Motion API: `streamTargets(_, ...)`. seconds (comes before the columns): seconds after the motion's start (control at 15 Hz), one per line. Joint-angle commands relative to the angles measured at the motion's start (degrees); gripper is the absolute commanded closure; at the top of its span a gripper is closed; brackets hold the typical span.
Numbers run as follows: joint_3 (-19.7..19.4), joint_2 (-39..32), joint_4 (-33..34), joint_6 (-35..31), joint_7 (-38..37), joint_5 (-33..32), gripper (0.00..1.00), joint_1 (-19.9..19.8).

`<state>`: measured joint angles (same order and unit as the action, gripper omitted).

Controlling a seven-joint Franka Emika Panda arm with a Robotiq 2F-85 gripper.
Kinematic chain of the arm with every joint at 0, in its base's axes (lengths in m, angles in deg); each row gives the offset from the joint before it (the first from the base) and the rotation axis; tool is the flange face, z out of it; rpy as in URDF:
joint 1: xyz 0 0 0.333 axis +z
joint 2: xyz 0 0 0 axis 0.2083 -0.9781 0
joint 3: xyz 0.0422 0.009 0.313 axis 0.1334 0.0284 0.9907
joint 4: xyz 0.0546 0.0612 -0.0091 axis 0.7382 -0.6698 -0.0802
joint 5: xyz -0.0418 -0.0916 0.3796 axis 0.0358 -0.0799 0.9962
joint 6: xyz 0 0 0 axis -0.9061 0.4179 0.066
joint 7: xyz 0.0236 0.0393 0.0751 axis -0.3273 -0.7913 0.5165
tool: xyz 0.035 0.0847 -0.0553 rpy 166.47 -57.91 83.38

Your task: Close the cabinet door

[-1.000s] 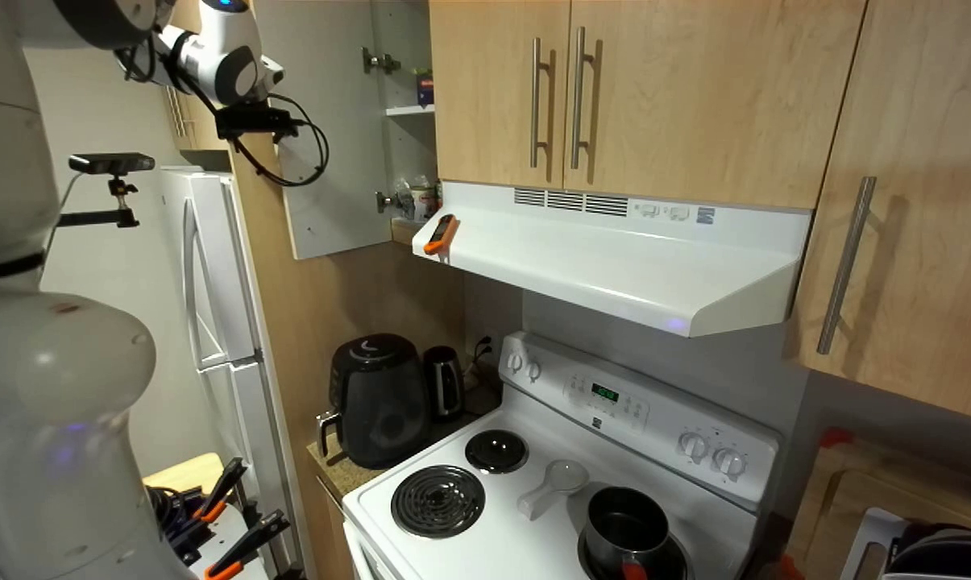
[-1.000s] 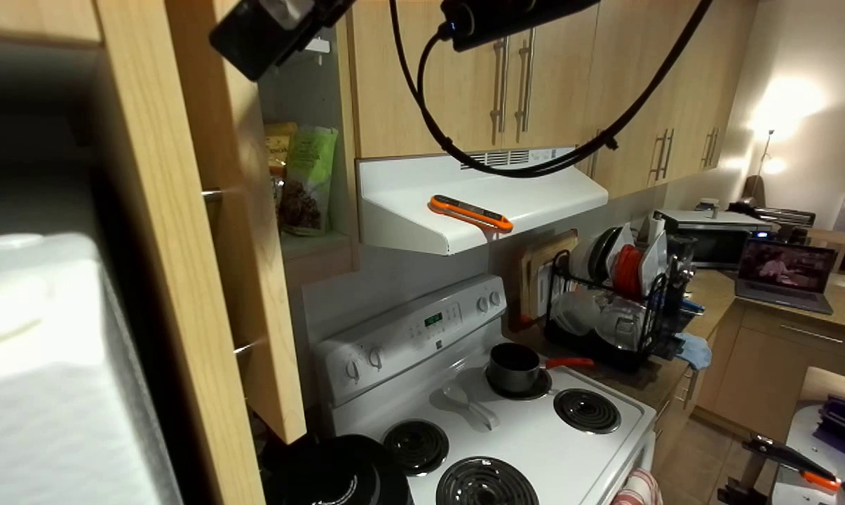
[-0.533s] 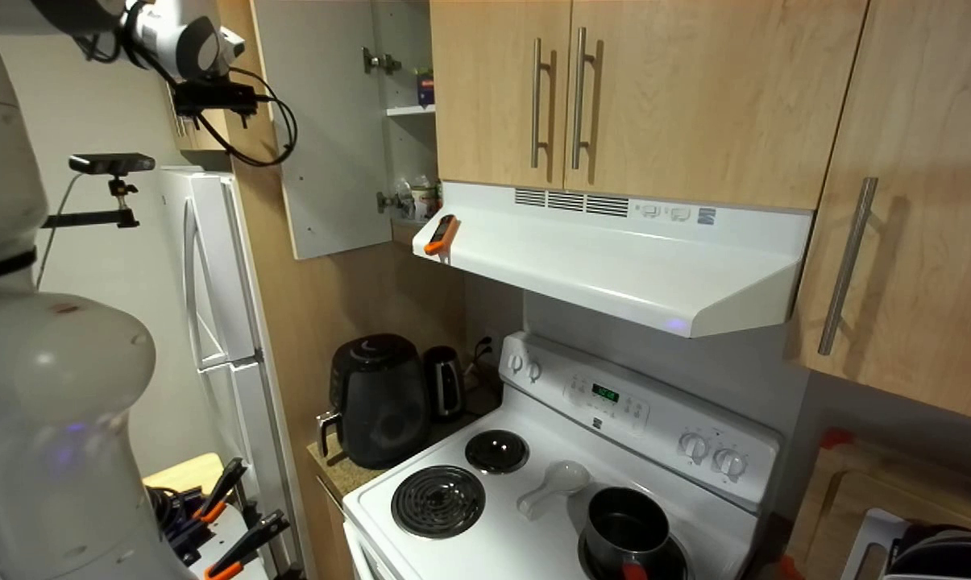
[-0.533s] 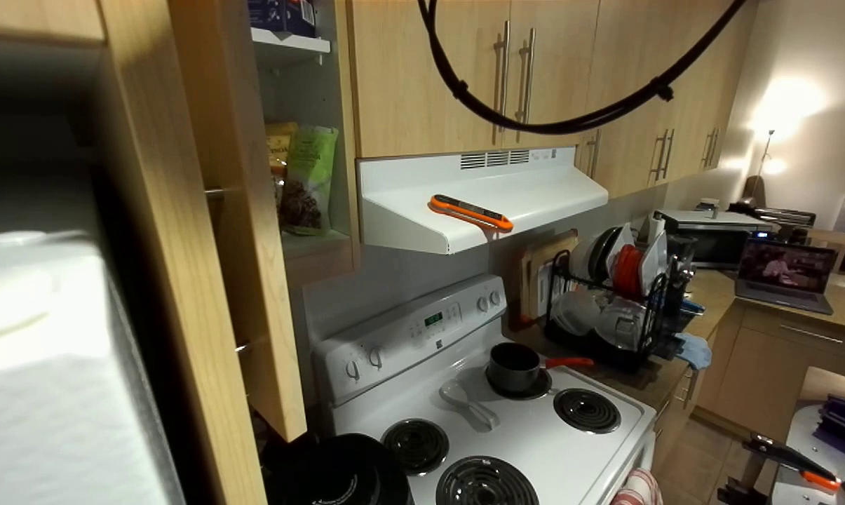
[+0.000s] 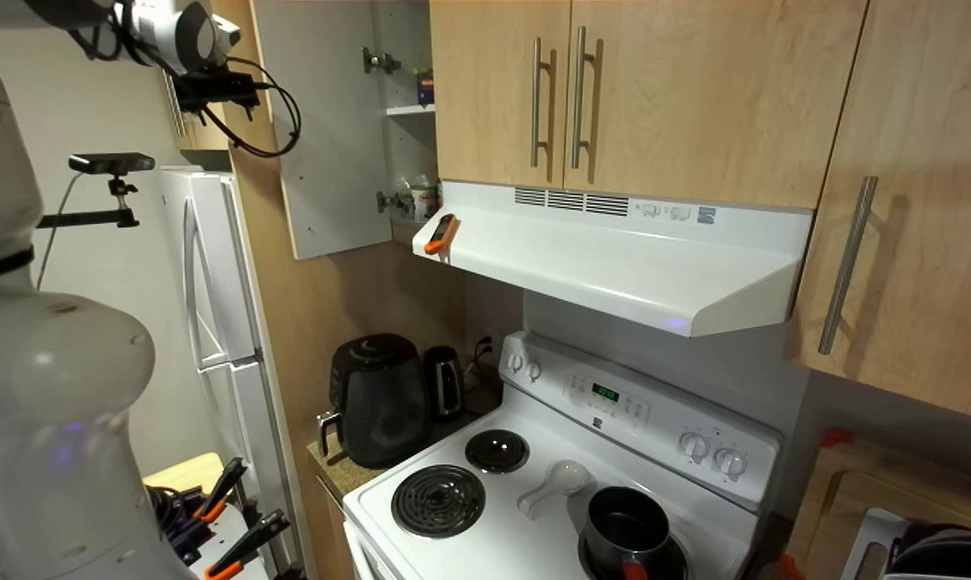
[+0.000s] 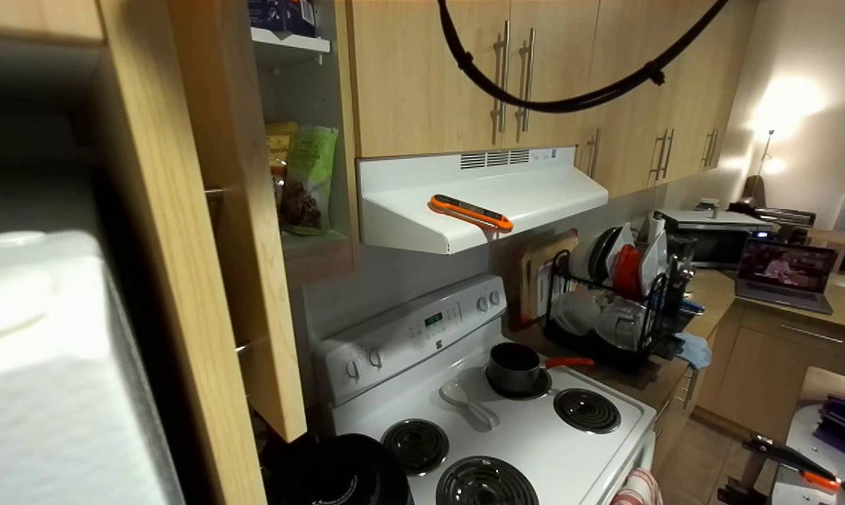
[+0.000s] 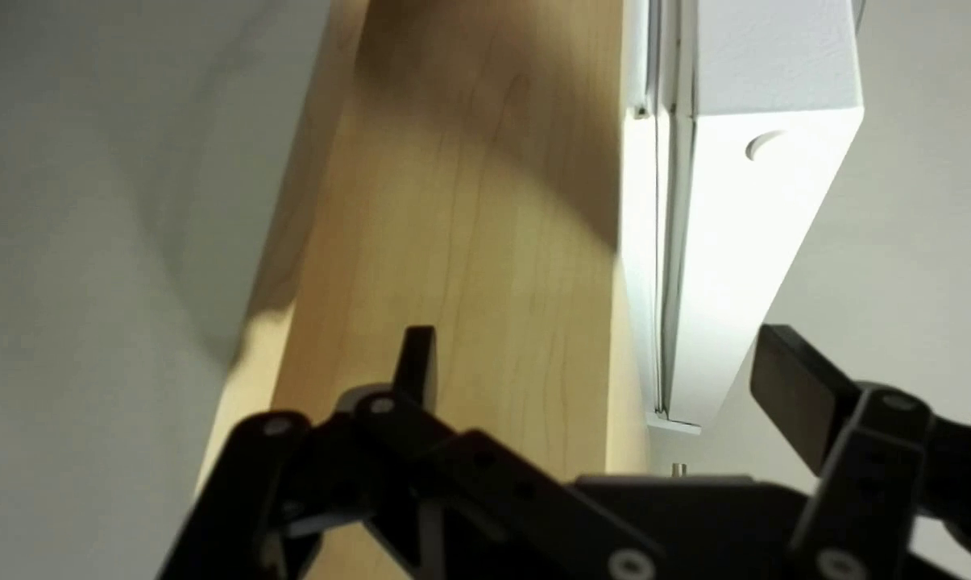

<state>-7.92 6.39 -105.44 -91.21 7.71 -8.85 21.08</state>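
The cabinet door stands open in an exterior view. Its grey inner face and two hinges show; its top is cut off. In an exterior view the door is seen nearly edge-on, with handle ends at its shaded outer face. In the wrist view the grey face at left appears to be the door, with its thin wood edge along it and a shadow on it. My gripper is open, with nothing between the fingers, in front of the wood side panel beside the door edge. The fingers show in only one of the exterior views.
A tall wood side panel lies between the door and the white fridge. The cabinet holds bags. The range hood is beside the cabinet. An air fryer stands below the door. A camera stands behind the arm.
The wrist moved left and slightly up, away from the door's inner face, mostly in the first half second. In an exterior view the gripper left the picture, leaving only the cable. The door has not moved.
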Motion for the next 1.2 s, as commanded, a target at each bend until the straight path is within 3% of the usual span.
streamTargets(0.0,-0.38,1.36,-2.07,0.38,-4.50,-6.77,0.00,-1.05)
streamTargets(0.33,-1.21,1.58,-3.48,-0.01,-8.93,-13.90,0.00,-1.71)
streamTargets(0.8,-1.02,0.82,-3.74,-1.03,-10.79,-14.95,0.00,-1.98)
streamTargets(1.13,-1.69,0.58,-2.79,-1.32,-26.80,-28.59,0.00,-2.06)
